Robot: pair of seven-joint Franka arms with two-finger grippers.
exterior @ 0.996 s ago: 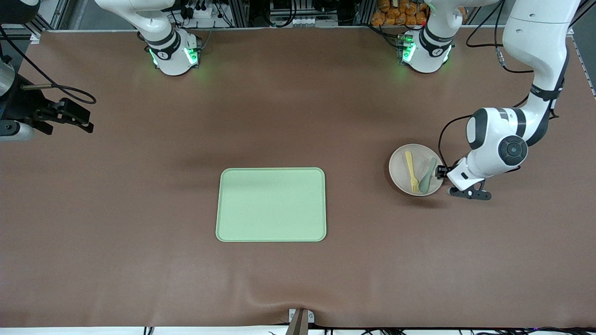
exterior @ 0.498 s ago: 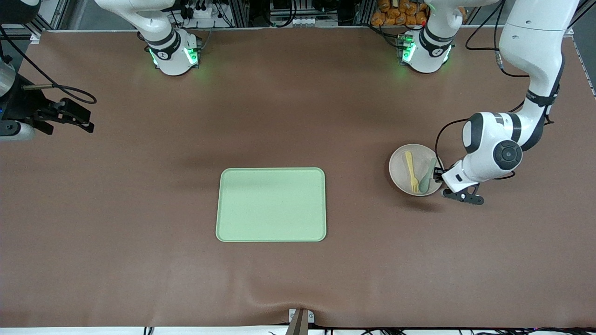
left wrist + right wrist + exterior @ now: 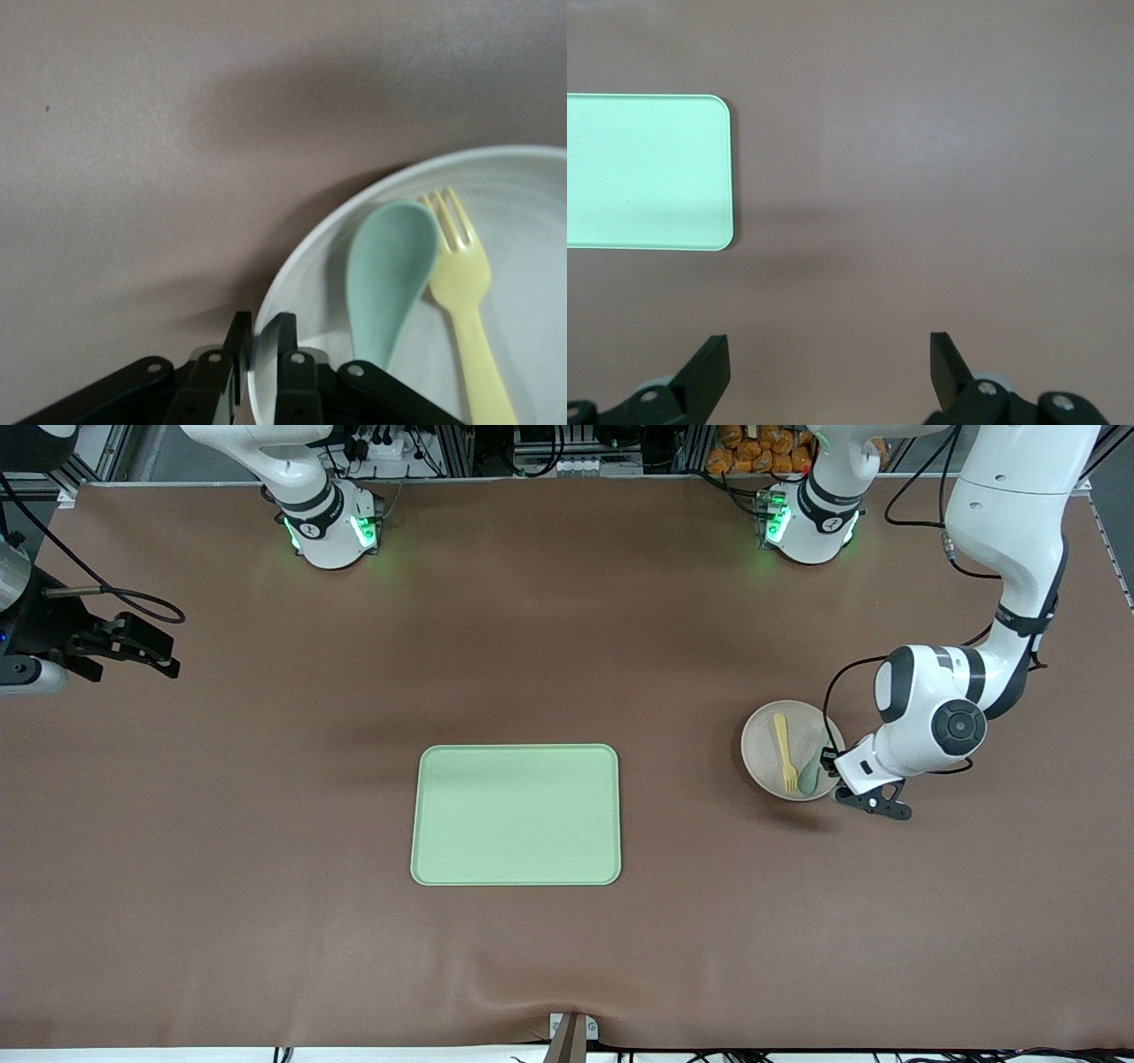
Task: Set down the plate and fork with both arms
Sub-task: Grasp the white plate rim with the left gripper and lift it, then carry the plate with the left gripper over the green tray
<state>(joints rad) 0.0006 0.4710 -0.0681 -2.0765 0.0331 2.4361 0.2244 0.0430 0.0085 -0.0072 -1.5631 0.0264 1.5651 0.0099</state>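
The left tool [image 3: 257, 354] pinches the plate [image 3: 769, 762] by its rim, toward the left arm's end of the surface [image 3: 567, 646]; lifted by one edge it could tilt, and the fork [image 3: 783, 753] and spoon [image 3: 811, 771] would slide off. The right tool [image 3: 830, 372] waits wide open, empty.

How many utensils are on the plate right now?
2: the fork and the spoon lie side by side on the plate, the spoon toward the left hand. None look hidden.
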